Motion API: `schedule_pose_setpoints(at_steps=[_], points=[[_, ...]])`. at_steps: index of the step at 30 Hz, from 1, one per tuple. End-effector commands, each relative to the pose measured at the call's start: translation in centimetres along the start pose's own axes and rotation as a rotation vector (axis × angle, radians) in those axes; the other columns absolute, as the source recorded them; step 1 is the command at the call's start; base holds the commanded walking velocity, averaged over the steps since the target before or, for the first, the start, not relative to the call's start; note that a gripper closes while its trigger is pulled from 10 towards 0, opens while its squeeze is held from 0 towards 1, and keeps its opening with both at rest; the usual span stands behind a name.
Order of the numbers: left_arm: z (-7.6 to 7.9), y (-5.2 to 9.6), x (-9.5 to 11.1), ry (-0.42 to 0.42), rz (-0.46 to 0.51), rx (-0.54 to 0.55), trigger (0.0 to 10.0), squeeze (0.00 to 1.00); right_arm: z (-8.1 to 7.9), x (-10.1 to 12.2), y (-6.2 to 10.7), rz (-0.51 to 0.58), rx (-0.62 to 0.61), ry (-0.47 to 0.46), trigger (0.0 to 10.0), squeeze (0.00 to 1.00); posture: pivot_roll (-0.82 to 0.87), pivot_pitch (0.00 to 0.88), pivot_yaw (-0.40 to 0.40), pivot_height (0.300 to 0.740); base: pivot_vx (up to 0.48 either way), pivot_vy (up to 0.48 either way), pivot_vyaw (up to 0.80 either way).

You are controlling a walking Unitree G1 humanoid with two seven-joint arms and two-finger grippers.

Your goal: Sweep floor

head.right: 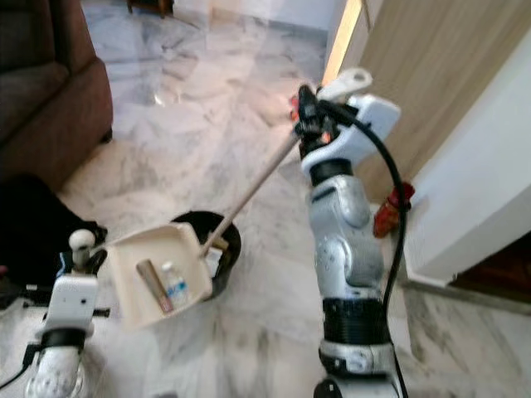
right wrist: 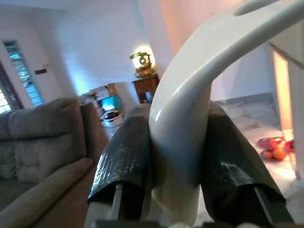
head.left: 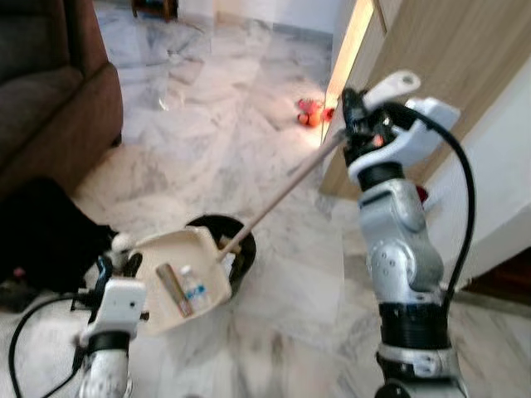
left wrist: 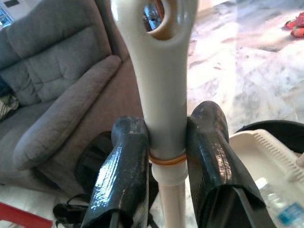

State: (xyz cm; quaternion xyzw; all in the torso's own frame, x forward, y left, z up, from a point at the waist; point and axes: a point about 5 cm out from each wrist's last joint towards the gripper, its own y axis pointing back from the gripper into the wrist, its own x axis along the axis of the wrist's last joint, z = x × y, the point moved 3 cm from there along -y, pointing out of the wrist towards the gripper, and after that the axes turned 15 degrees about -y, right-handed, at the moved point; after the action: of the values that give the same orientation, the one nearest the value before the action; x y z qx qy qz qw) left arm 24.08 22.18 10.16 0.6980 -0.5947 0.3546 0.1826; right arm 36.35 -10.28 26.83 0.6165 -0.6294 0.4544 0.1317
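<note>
Your left gripper [left wrist: 164, 156] is clenched on the broom handle [left wrist: 161, 80], with the dustpan [head.left: 178, 282] held low and tilted beside the black bin [head.left: 241, 240], probably so the small bottle [head.left: 195, 290] and brown stick [head.left: 174, 290] lying in it can slide out. Your right gripper [right wrist: 175, 156] is clamped on the white grip at the top of the dustpan's handle, raised high by the wooden door [head.left: 431, 58] so the long pole slants down to the pan's edge, where it is attached. You have the floor [head.left: 249, 108] ahead mostly bare marble, with red objects [head.left: 311, 112] lying near the door
</note>
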Motion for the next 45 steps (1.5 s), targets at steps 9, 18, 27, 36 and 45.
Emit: schedule_pose_setpoints(at_steps=[9,18,27,36,45], points=[[0.1,0.1,0.7,-0.002,0.025,0.004,10.0,0.00,-1.0,2.0,0.0,0.071,0.050,-0.028,10.0,0.00,0.17,0.127,-0.110,0.740,0.273,0.000,0.00],[0.2,0.2,0.7,-0.001,0.025,0.006,10.0,0.00,-1.5,2.1,0.1,0.076,0.087,-0.022,10.0,0.00,0.17,0.120,-0.111,0.740,0.270,0.000,0.13],[0.3,0.2,0.7,0.000,0.027,0.005,10.0,0.00,-1.7,1.8,0.0,0.062,0.095,-0.033,10.0,0.00,0.17,0.113,-0.112,0.740,0.270,0.000,0.19],[0.2,0.1,0.7,0.001,0.028,0.008,10.0,0.00,-1.9,1.8,0.0,0.058,0.105,-0.023,10.0,0.00,0.17,0.113,-0.112,0.740,0.271,0.000,0.28],[0.2,0.2,0.7,0.000,0.027,0.012,10.0,0.00,-2.0,1.8,0.1,0.056,0.114,-0.023,10.0,0.00,0.17,0.113,-0.113,0.740,0.271,0.000,0.06]])
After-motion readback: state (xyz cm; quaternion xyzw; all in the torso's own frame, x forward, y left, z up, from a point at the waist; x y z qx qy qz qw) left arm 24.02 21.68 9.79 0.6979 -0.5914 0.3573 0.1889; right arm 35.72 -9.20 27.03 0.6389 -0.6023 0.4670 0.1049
